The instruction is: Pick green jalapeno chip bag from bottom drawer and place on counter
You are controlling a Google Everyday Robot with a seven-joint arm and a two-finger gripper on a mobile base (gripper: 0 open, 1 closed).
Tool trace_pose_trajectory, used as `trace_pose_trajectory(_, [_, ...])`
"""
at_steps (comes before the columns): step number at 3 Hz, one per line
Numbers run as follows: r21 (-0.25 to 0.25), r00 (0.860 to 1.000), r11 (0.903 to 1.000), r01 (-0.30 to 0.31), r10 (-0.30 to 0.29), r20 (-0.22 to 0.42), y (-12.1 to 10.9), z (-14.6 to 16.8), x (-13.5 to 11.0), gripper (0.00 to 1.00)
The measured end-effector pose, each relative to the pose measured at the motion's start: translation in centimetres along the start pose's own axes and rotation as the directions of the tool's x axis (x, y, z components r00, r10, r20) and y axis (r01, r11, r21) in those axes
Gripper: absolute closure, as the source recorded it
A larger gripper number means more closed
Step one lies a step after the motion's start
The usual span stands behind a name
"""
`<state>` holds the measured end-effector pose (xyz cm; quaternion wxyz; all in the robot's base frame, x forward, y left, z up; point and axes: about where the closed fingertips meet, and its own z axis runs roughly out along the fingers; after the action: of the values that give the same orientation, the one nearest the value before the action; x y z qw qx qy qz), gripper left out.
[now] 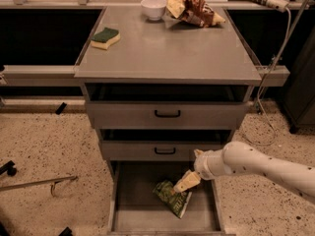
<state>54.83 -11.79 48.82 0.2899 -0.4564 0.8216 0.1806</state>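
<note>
The green jalapeno chip bag [172,196] lies flat on the floor of the open bottom drawer [133,210], near its middle. My gripper [186,182] comes in from the right on a white arm and hangs just above the bag's upper right edge. The counter [167,48] is the grey top of the cabinet, well above the gripper.
On the counter stand a green-topped yellow sponge [105,37] at the left, a white bowl [153,8] at the back and a brown-and-yellow snack bag [193,9] at the back right. Two shut drawers with black handles [167,114] sit above the open one. A cable [275,58] hangs at the right.
</note>
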Motion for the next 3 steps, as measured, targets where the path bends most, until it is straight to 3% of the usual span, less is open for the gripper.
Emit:
trace_pose_trajectory(2, [0.02,0.99,0.9924,-0.121,0.12,0.07,-2.1,4.9,7.7,0.0])
trace_pose_trajectory(3, [0.004,0.979,0.9839,-0.179,0.177,0.102,-1.8,6.9,11.1,0.0])
